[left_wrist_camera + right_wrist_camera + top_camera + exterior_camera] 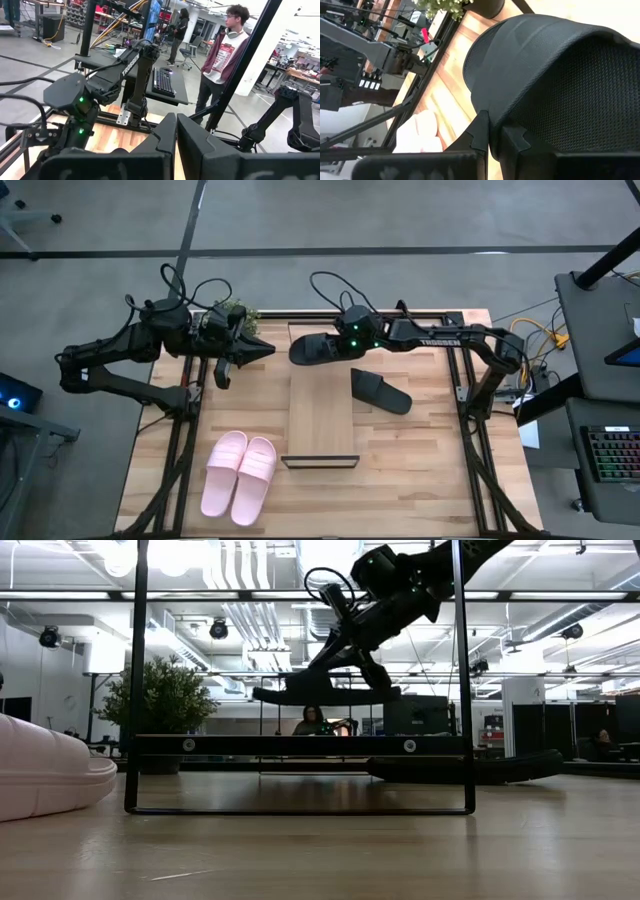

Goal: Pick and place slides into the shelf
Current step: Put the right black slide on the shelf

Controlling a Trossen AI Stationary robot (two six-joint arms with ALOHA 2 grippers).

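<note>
I see a light butcher-block tabletop [420, 470] on a dark metal frame, standing on a grey concrete floor in an open workshop with ceiling ducts and desks behind. At the left rear corner sits a small potted plant [235, 310], and just in front of it my left gripper [262, 350] hangs above the table, its fingers [172, 137] pressed together on nothing, as the left wrist view shows. Near the front left of the table the pink slides [240, 476] lie side by side, touching, toes toward the rear edge. In the middle lies the shelf [320, 415], a narrow light-wood plank running from rear to front with a thin dark frame at its front end. Over its rear end my right gripper [345, 345] pinches the strap of one black slide [315, 348], which is lifted clear of the wood; in the low view it hangs level above the shelf. The other black slide [381, 391] rests on the table just right of the shelf, angled. Beyond the table, in the left wrist view, a person [220, 60] in a dark red jacket stands beside a desk with a keyboard [164, 81].
</note>
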